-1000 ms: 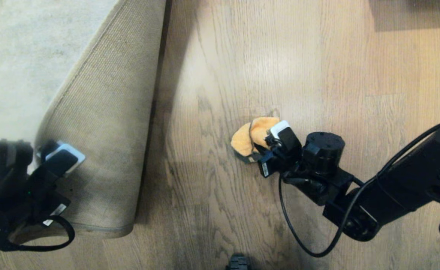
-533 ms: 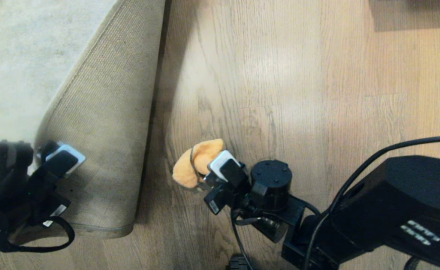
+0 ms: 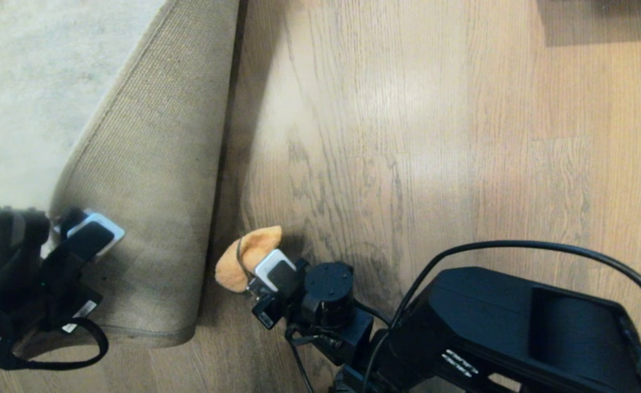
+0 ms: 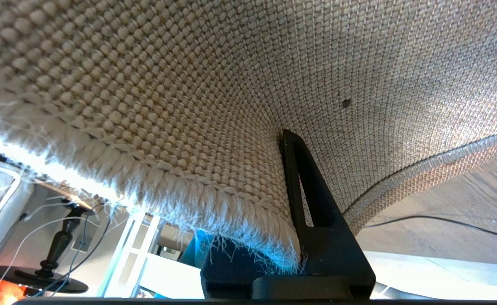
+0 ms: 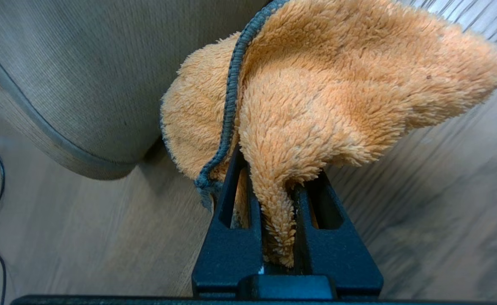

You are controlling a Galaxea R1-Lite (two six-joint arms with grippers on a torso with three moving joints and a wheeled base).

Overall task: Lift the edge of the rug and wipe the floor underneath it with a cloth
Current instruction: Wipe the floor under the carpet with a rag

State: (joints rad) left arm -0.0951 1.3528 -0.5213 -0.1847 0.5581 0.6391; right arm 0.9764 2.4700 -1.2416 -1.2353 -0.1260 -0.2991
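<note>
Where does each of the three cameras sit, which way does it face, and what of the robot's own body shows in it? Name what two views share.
Head view: on the head, looking down at the floor; both arms show, left gripper on the rug edge.
Left wrist view: behind the fingers, looking down at the rug's woven backing; one black finger shows.
Right wrist view: behind the right gripper, shut on the cloth.
Shared: cloth and rug edge, in head and right wrist views.

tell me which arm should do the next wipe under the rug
Right. The right gripper is shut on the cloth, low over the floor beside the rug edge. The left gripper is busy holding that edge up, so letting go would drop it.
</note>
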